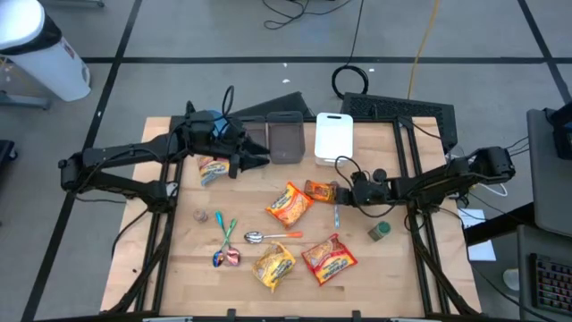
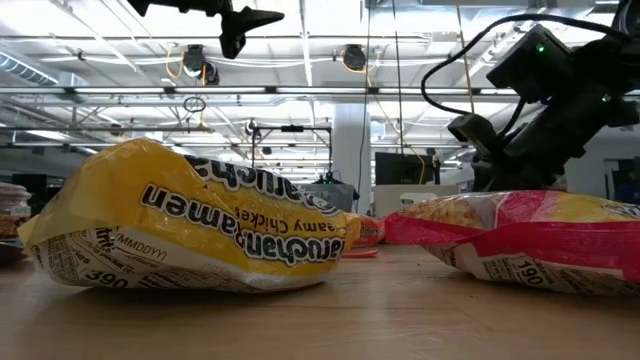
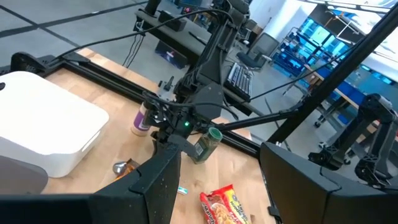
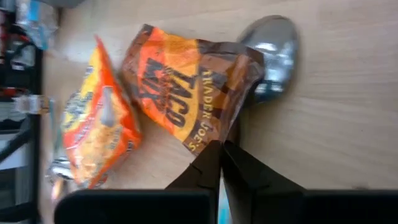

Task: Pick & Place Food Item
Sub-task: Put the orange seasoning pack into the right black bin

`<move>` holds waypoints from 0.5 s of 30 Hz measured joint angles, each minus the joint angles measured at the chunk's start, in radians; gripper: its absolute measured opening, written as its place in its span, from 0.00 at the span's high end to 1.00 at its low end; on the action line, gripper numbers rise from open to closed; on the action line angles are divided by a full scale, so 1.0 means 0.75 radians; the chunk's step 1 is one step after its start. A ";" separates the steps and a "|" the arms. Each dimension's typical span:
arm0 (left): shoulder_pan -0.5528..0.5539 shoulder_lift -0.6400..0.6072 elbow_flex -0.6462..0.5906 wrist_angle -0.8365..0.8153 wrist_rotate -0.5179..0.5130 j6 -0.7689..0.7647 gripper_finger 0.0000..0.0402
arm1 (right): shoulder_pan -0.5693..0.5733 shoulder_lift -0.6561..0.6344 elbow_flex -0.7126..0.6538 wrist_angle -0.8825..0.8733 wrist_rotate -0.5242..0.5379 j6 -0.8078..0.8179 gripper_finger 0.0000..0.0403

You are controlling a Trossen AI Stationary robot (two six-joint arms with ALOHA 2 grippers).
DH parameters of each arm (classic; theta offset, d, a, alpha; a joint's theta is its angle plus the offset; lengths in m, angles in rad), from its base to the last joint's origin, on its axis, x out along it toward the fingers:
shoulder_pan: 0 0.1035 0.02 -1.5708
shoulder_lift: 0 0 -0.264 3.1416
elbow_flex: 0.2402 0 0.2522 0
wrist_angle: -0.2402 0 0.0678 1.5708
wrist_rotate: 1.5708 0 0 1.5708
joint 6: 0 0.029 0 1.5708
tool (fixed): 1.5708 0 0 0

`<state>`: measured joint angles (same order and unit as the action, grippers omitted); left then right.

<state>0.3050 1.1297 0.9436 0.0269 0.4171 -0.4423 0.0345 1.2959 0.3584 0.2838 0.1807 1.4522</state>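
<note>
Right wrist view: we see the right pincer (image 4: pixel 222 152) closed, its two fingers pressed together at the edge of the taco mix packet (image 4: pixel 186 93), which lies flat on the desk (image 4: pixel 336 124) beside a spoon (image 4: pixel 273 53). We cannot tell whether the fingers have pinched the wrapper or merely met beside it. In the high view the same packet (image 1: pixel 320 190) sits just in front of the white container (image 1: pixel 333 139), not in it; the grey bins (image 1: pixel 284 136) beside it appear unfilled. The left pincer (image 1: pixel 261 159) hangs open above the desk near those bins, holding nothing. The ramen packets (image 1: pixel 288 204) lie loose on the wood. We judge the task to be at the grasping step: no item is placed, and lift, carry and release are left.
</note>
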 joint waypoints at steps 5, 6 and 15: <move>0.000 0.000 0.000 -0.002 0.000 -0.003 0.42 | 0.000 0.017 0.000 0.121 -0.001 -0.005 1.00; 0.000 0.000 0.000 -0.002 0.000 -0.002 0.42 | 0.000 0.016 0.001 0.137 -0.002 -0.006 1.00; 0.000 0.000 0.000 -0.003 0.001 -0.001 0.42 | -0.001 0.006 0.001 0.218 -0.037 -0.027 1.00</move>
<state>0.3050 1.1297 0.9436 0.0250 0.4175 -0.4427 0.0341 1.3004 0.3592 0.4472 0.1532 1.4319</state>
